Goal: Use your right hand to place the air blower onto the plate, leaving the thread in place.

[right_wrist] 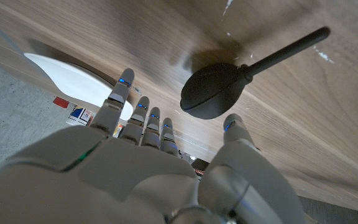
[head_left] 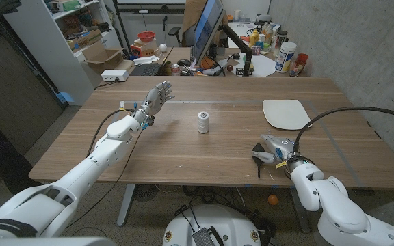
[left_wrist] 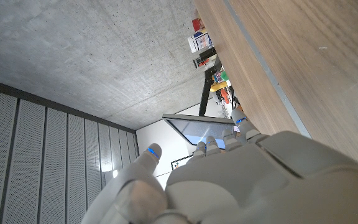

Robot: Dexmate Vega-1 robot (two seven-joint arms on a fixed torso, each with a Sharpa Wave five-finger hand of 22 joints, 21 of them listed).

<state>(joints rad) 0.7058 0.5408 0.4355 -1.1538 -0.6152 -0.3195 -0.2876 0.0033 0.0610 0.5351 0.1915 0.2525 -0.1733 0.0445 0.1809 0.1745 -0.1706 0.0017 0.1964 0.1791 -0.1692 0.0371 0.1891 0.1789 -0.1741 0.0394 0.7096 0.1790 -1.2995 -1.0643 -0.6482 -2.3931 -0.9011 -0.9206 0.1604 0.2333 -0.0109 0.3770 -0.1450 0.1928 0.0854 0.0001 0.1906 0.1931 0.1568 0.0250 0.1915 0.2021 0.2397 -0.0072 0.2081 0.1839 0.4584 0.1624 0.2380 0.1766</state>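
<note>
— Black rubber, by the look of it: the air blower [right_wrist: 219,90] has a soft round bulb and a thin stiff nozzle. Where does it lie?

— On the wooden table [head_left: 183,147], just beside the right hand [head_left: 273,150], toward the table's near right side. In the right wrist view it sits between the thumb and the other fingers, not yet gripped as far as I can see.

— So the hand holds nothing?

— Nothing. Its fingers are spread around the bulb, apart from it. The left hand [head_left: 154,101] is raised over the far left of the table, fingers apart, also holding nothing.

— How will the blower handle?

— Light, I judge, and squashy at the bulb; it could roll or slip out of a loose pinch. I would take it across the bulb, where there is the most to grasp, not by the nozzle.

— And room to move?

— The white plate [head_left: 285,113] lies farther back on the right, well apart from the table's edges, with bare wood between it and the hand. The thread [head_left: 203,122] stands upright at the middle, well apart from that path, so it should stay undisturbed.
</note>
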